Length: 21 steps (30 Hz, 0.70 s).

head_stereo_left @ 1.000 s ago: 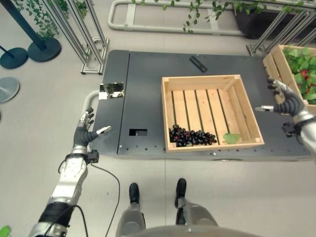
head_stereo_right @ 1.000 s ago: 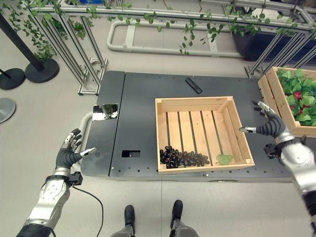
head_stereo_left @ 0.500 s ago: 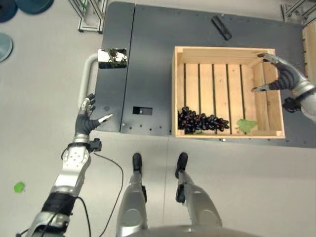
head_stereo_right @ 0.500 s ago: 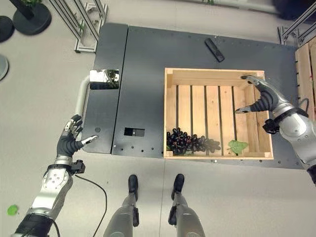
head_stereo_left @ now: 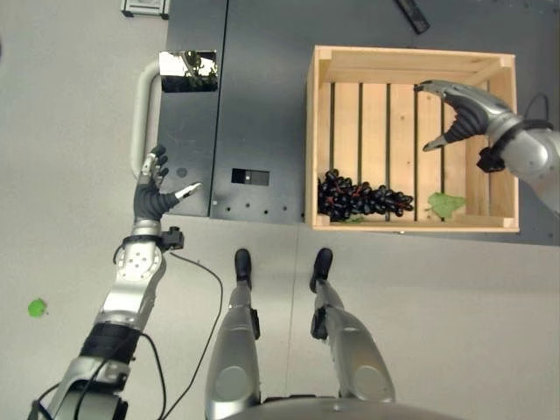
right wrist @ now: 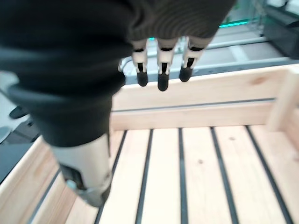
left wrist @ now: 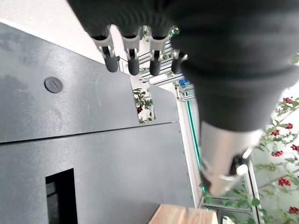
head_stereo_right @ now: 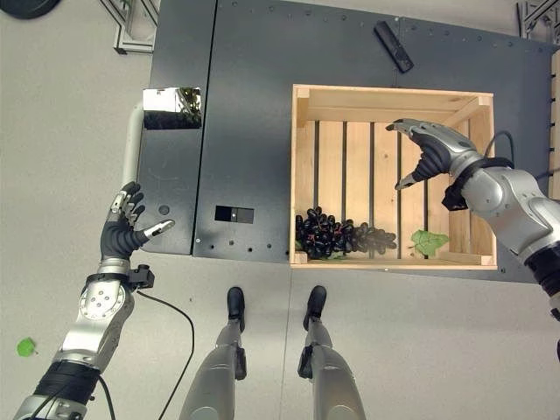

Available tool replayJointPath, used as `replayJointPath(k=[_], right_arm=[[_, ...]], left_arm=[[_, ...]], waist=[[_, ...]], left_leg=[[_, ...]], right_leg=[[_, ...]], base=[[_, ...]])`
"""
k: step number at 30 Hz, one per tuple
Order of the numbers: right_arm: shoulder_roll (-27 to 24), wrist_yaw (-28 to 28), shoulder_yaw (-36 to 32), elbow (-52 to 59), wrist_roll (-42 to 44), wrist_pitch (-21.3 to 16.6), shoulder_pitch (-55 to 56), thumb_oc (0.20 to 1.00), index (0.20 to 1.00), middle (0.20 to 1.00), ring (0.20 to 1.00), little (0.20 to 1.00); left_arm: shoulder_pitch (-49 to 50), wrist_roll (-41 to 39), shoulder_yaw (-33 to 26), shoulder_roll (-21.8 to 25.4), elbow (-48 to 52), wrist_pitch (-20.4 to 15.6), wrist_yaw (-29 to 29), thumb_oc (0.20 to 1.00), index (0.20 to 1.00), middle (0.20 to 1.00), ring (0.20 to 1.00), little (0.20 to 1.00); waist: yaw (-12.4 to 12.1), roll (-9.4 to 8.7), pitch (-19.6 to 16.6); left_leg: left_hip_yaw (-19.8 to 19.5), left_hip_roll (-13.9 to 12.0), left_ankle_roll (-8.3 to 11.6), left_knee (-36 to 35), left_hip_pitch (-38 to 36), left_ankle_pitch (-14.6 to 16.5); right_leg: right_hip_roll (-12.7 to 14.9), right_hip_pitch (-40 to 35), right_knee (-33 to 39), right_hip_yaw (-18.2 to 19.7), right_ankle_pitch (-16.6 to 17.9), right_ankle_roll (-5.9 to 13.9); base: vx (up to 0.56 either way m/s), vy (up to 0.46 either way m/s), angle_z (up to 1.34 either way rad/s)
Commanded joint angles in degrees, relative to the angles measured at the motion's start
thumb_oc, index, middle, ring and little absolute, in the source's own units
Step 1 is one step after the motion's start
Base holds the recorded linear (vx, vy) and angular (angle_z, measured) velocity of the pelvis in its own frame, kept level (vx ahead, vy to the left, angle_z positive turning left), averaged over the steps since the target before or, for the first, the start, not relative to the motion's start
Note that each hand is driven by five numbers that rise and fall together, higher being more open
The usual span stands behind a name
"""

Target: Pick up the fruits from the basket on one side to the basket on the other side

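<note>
- Right hand [head_stereo_right: 430,150] hovers empty, fingers spread, above the wooden crate's [head_stereo_right: 302,175] slats.
- Black grapes [head_stereo_right: 337,236] lie against the crate's near wall; it should descend onto the bunch's middle and close gently.
- Left hand [head_stereo_right: 125,229] idles open beside the dark counter [head_stereo_right: 245,105].

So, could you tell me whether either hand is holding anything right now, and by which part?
Nothing is held. The right hand hovers open over the wooden crate, apart from the grapes; the left hand is open.
</note>
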State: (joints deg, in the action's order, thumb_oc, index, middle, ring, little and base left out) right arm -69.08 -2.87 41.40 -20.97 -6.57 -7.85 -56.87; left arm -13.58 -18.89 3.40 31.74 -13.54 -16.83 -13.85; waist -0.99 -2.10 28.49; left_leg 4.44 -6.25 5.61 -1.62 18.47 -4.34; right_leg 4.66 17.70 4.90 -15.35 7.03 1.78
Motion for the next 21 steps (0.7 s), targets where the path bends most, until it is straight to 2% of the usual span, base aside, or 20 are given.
replayJointPath(k=[1, 8, 14, 21], right_arm=[[-3.97, -3.19, 6.88, 1.97, -2.02, -0.17, -9.21, 1.0, 1.0, 1.0, 1.0, 1.0], [-3.08, -7.39, 16.41, 2.47, -1.81, -0.27, -17.96, 1.0, 1.0, 1.0, 1.0, 1.0], [-2.55, -10.21, 20.09, 3.61, -1.9, 0.01, -20.3, 1.0, 1.0, 1.0, 1.0, 1.0], [-0.39, -11.35, 20.76, 2.29, -3.41, 0.53, -19.3, 1.0, 1.0, 1.0, 1.0, 1.0]], left_arm=[[-0.39, 0.36, -0.8, 1.45, 3.52, -2.25, -0.56, 1.0, 1.0, 1.0, 1.0, 1.0], [-0.42, 0.51, -0.43, 2.1, 4.49, -2.49, 0.09, 1.0, 1.0, 1.0, 1.0, 1.0], [0.37, 0.63, -0.41, 1.7, 4.97, -2.35, 0.68, 1.0, 1.0, 1.0, 1.0, 1.0], [0.31, 0.53, -0.07, 1.5, 4.8, -2.28, 0.6, 1.0, 1.0, 1.0, 1.0, 1.0]], waist=[[-0.99, -2.48, 1.3], [-1.14, -1.87, 1.3], [-1.15, -1.64, 1.3], [-1.39, -1.11, 1.3]], left_leg=[[-0.8, -0.53, 1.2, 1.97, -0.75, -0.53], [-1.35, -0.61, 1.39, 1.0, 0.97, -1.51], [-1.86, -0.55, 1.44, 0.77, 2.38, -1.84], [-2.7, -0.46, 1.34, 1.42, 5.51, -2.01]], right_leg=[[2.66, 2.78, -9.35, 1.84, -3.9, 6.38], [2.64, 4.87, -9.25, 1.46, -3.7, 6.31], [2.73, 6.21, -9.59, 0.98, -3.75, 6.28], [3.13, 9.27, -10.99, 0.33, -4.21, 6.17]], base=[[0.0, 0.0, 0.0], [-0.01, -0.005, -0.01], [0.0, -0.002, 0.03], [-0.01, -0.011, 0.06]])
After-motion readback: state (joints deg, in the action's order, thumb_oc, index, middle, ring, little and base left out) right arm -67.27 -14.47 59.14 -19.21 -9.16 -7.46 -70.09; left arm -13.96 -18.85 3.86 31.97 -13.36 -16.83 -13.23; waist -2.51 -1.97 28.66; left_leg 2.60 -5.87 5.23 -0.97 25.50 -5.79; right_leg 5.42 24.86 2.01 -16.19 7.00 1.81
